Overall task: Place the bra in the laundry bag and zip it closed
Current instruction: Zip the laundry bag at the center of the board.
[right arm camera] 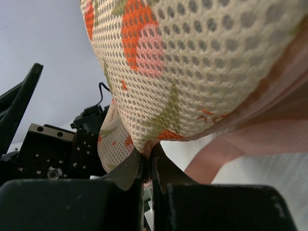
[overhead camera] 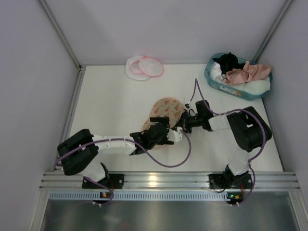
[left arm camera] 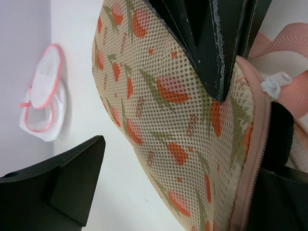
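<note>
a separate mesh item lies at the back of the white table [overhead camera: 110,96], left of centre and near the rear wall. its two round white mesh halves, rimmed in pink, overlap each other. it sits well apart from both arms.

nearer the middle, the left gripper [overhead camera: 165,133] is released, its jaws spread wide. in the left wrist view one dark finger [left arm camera: 211,43] rests against the orange-printed mesh laundry bag and the other is clear of it to the side, so nothing is grasped. that padded bag has a pink zipper trim along its edge and a small white pull tab [left arm camera: 275,84].

just to the right, the right gripper [right arm camera: 147,166] is clenched on the lower edge of the orange-printed mesh laundry bag, the fabric pinched between its closed fingertips and lifted above the camera.

in the back right corner stands the teal basket [overhead camera: 210,77]. the bra [overhead camera: 248,72], salmon pink, lies crumpled on top of white laundry inside it, beside a black garment [overhead camera: 228,61], far from the laundry bag and touched by neither gripper.
</note>
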`<state>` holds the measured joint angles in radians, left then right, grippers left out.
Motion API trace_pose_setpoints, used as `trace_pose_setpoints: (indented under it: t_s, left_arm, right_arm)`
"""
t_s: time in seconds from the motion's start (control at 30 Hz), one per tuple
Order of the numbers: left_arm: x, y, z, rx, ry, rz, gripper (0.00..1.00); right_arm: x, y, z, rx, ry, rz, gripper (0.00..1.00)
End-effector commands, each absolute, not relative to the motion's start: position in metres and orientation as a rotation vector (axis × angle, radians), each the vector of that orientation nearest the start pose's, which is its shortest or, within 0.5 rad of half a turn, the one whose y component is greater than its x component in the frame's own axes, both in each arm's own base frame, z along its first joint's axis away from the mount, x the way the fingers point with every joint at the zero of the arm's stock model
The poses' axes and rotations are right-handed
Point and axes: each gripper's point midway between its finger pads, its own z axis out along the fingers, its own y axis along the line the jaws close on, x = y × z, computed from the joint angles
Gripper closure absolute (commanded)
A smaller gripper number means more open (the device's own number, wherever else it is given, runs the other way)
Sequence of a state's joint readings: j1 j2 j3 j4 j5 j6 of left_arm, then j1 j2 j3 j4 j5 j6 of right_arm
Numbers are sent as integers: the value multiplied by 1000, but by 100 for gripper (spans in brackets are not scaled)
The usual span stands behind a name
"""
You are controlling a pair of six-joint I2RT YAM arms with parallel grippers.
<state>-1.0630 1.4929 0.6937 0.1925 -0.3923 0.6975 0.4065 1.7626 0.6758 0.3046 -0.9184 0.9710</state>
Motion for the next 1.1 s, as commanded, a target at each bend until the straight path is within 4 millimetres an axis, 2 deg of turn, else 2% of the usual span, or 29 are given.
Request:
trace_pose_setpoints:
  t_s: [0.0,0.23,0.4,0.47,0.57,0.63,0.67,0.7,0.8,0.9,1.07]
  left_arm:
    - [286,-295,114,1424,1350,333,2]
    - [289,-301,82,1470,1358,363,2]
    - [284,-293,63,1518,1342,419,2]
    - [285,-289,72,1479,1346,443,2]
    - [274,-290,111,1383,1311,389,2]
    - [260,-293,120,1392,1295,347,2]
    - [252,-290,116,1419,1318,330,2]
    - [246,-289,125,1406,1320,301,2]
    - [222,-292,124,1471,1325,192,2]
    - [204,-292,112,1546,1320,127,2]
    - [196,-290,104,1567,1404,68,2]
  right_arm:
    - [231,292,71,85,2631,1771,100]
    - [225,301,73,34,2646,1819,100]
    - [224,301,75,23,2643,1832,100]
    - [225,302,74,24,2648,1829,100]
    - [230,298,69,29,2653,1797,100]
    - [232,295,67,45,2655,1787,100]
    - [233,295,67,51,2656,1786,100]
    - [234,294,66,58,2658,1784,100]
    - [237,295,68,52,2650,1784,100]
    - [238,296,69,54,2650,1787,100]
    - [237,296,72,43,2643,1790,100]
